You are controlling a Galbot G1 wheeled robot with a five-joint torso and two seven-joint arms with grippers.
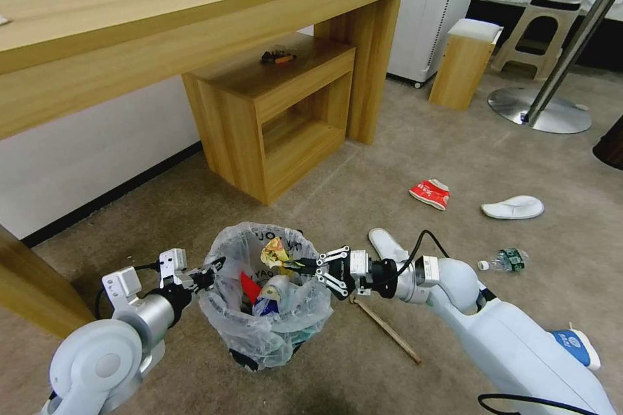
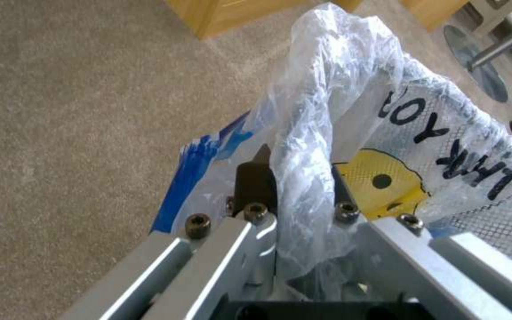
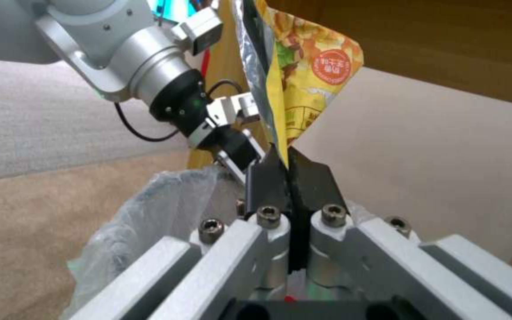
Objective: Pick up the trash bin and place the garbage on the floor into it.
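Trash bin (image 1: 263,301) is on the beige carpet floor (image 1: 402,155), in front of the low wooden cabinet (image 1: 272,110) under the long desk (image 1: 162,19). Its pale, printed body shows through the clear crinkly plastic liner; a bit of dark base shows at the bottom.

Left gripper (image 1: 209,272) is at the bin's left rim, fingers pinched onto the rim and liner. Left wrist view: the dark pads (image 2: 256,182) sit either side of a bunched fold of liner (image 2: 309,178), with the yellow cartoon face and black letters beside it. The rim itself is covered by plastic there.

Right gripper (image 1: 304,266) reaches in from the right, over the bin's opening, clamped narrow on a yellow snack wrapper (image 1: 276,251). Right wrist view: the wrapper (image 3: 303,75) stands up from between the black fingertips (image 3: 315,182), its top cut off by the frame edge.

Inside the bin: a red piece and something blue-white, both partly buried and hard to identify.

On the floor to the right: red wrapper (image 1: 430,193), white slipper (image 1: 513,207), a second slipper (image 1: 387,244) partly hidden behind the right arm, clear green-labelled bottle (image 1: 505,260), wooden stick (image 1: 388,331) with its upper end under the right wrist.
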